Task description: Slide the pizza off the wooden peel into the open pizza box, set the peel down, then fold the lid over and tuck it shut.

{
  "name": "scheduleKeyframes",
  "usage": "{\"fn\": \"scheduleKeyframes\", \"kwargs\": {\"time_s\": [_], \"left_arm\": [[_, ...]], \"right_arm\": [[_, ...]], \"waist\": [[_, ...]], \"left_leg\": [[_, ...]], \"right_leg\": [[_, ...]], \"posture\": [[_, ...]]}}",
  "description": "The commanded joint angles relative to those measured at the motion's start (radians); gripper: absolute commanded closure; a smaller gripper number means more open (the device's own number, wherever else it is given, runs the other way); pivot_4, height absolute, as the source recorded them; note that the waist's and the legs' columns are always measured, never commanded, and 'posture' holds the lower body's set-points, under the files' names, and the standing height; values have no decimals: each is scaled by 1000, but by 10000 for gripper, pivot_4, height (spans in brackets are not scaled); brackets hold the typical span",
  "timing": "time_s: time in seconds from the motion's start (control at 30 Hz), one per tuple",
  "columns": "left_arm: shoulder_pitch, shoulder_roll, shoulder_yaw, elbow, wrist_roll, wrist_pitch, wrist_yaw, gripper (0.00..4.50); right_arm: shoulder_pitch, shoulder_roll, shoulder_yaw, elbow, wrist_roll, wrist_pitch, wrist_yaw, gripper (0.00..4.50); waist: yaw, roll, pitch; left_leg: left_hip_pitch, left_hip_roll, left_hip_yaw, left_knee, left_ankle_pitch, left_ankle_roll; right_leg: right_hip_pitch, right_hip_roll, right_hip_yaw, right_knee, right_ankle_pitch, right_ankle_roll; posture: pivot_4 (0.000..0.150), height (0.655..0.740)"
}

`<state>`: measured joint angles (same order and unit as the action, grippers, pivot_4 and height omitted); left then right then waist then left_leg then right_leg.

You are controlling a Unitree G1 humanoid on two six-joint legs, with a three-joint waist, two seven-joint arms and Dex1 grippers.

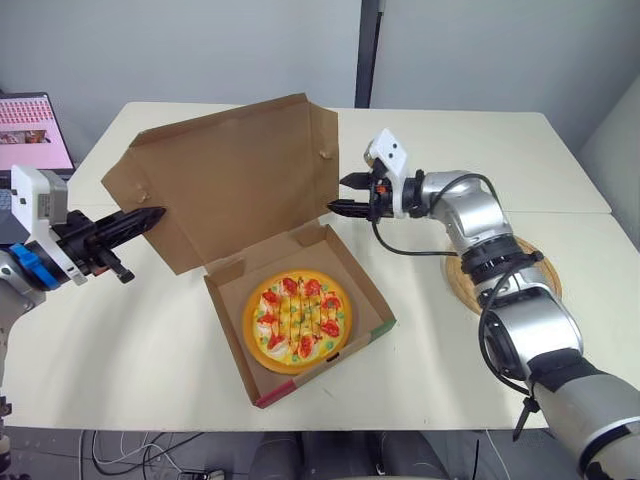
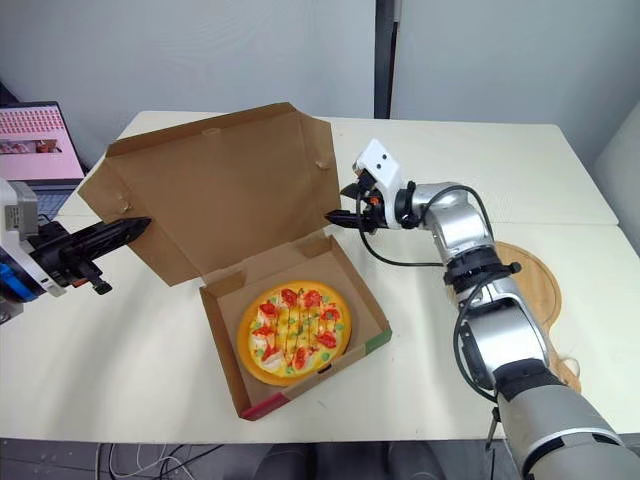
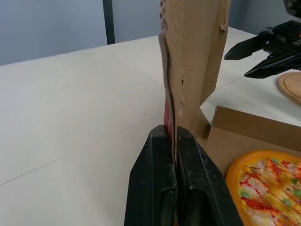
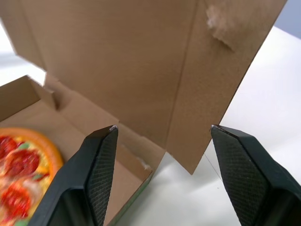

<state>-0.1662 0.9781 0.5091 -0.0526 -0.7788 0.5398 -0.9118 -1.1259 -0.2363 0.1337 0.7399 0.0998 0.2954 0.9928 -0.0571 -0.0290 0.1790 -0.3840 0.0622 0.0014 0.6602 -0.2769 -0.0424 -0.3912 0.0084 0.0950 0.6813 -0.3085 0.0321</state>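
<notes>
On the pale table (image 1: 480, 150), the pizza box (image 1: 290, 258) sits open in front of me. Its lid (image 1: 235, 175) stands up from the back edge and leans away, the hinge line running roughly left to right across my view. The pizza (image 1: 297, 320) lies flat inside the base, and the wooden peel (image 2: 530, 280) rests on the table out to my right, well apart from the box, so by my reading only the closing is left. My left gripper (image 1: 150, 217) reaches in from the left at the lid's outer edge, its two black fingers (image 3: 157, 179) pressed together with the cardboard pinched between them. My right gripper (image 1: 337, 194) hovers at the opposite end, just beside the lid's side flap (image 1: 325, 150), fingers spread wide with the flap's edge lying ahead of the gap and nothing gripped. The move I judge to come turns on that hinge: the lid has to swing forward and down towards me over the pizza. With one arm at each end of its long axis, the left holds it while the right is nearer the flap that wants tucking
</notes>
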Motion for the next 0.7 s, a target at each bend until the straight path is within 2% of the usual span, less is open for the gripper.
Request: {"fn": "scheduleKeyframes", "kwargs": {"time_s": [0.03, 0.23, 0.47, 0.67, 0.7], "left_arm": [[4, 4, 53, -37, -5, -3, -14, 45000], [8, 5, 54, -35, 2, -6, -27, 45000], [5, 6, 56, -28, 7, -4, -33, 45000], [-2, 1, 48, -28, 3, 1, -31, 45000], [-2, 0, 48, -29, 2, 1, -31, 45000]], "right_arm": [[-52, 10, -46, 0, 31, -33, -14, 11082], [-94, 15, -66, 86, 6, -116, -75, 11082], [-107, -7, -68, 103, 18, -131, -44, 11082], [-113, 39, -66, 109, 24, -119, -31, 11082], [-114, 47, -66, 114, 20, -121, -35, 12749]], "waist": [[0, 0, 0], [-1, 0, 0], [-2, 0, 0], [-4, 0, 0], [-5, 0, 0]], "left_leg": [[0, 0, 0, 0, 0, 0], [0, 0, 0, 0, 0, 0], [0, 0, 0, 0, 0, 0], [0, 0, 0, 0, 0, 0], [0, 0, 0, 0, 0, 0]], "right_leg": [[0, 0, 0, 0, 0, 0], [0, 0, -1, 0, 0, 0], [0, 0, 0, 0, 0, 0], [0, 0, 0, 0, 0, 0], [-1, 0, 0, 0, 0, 0]], "posture": [[1500, 7332], [1500, 7332], [1500, 7332], [1500, 7332], [1500, 7332]]}}
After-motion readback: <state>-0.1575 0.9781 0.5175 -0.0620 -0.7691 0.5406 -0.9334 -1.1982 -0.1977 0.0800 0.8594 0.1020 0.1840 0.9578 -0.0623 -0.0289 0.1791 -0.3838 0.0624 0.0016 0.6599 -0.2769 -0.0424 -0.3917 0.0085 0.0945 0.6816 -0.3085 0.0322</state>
